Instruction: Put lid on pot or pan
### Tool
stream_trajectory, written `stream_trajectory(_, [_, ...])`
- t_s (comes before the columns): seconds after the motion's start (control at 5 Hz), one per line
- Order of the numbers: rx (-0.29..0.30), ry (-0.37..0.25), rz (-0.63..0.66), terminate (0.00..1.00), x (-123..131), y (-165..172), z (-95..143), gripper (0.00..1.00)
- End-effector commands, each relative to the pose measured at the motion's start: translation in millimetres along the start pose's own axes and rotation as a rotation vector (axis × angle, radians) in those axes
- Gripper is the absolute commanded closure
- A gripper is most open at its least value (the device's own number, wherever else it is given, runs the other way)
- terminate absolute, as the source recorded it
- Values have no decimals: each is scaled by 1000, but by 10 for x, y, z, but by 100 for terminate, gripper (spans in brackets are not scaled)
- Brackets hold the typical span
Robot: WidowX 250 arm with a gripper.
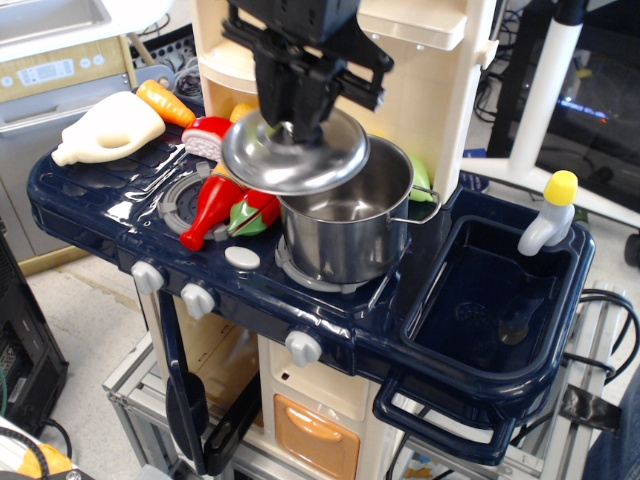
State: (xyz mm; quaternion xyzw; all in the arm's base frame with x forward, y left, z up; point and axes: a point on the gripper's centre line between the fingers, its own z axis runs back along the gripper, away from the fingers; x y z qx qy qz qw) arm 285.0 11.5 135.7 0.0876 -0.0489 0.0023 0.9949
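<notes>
1. The gripper (297, 122) is clamped on the knob of the lid (296, 152), holding it in the air above the left part of the pot (347, 208), overlapping its rim but not centred.
2. To do this step well, carry the lid further right until it sits concentric with the pot's mouth, keep it level, then lower gently before letting go.
3. The lid is a round, shallow-domed disc of shiny steel, seemingly about as wide as the pot.
4. The pot is tall, cylindrical, bright steel with thin wire handles, standing empty on the burner of the dark blue counter (90, 195).
</notes>
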Motion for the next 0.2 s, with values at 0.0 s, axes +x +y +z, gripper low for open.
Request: stream_trajectory(0.0, [-51, -61, -21, 100, 165, -98, -18, 100])
